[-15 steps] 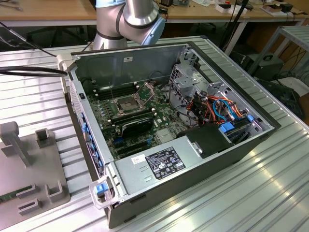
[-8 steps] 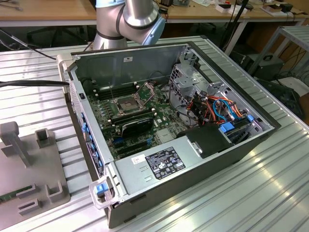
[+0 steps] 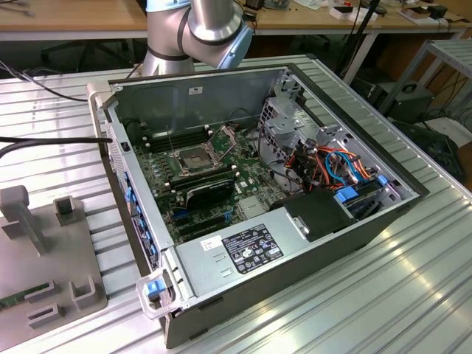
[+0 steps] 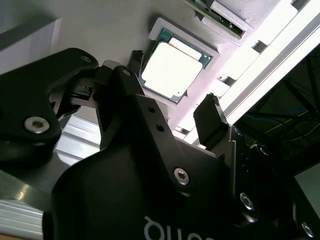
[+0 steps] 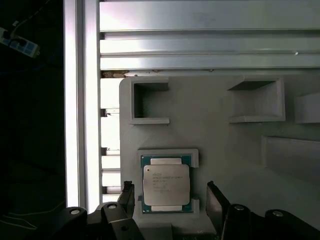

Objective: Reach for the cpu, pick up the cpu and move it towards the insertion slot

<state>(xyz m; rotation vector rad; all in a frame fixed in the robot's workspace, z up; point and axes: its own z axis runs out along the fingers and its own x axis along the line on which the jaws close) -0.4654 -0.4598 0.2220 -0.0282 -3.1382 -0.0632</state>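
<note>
**First wrist view: cpu [image 5: 166, 185] in its tray [image 5: 225, 145], fingers [image 5: 216, 205] open either side**

Over on the exterior view's left there's the grey tray [image 3: 74, 251] sitting on the ribbed table [image 3: 413, 295]. Next along is the open case [image 3: 184, 92] with the arm [image 3: 199, 29] rising behind it. The slot [image 3: 193, 158] is on the board inside, well apart from the tray.

Both wrist views have the gripper [image 5: 169, 186] [image 4: 173, 77] hanging over the tray. The cpu [image 4: 172, 70] lies flat in a shallow square pocket, right between the two black fingers [image 4: 212, 117]. They're spread wider than the chip, with a gap on each side, so nothing's gripped.
</note>
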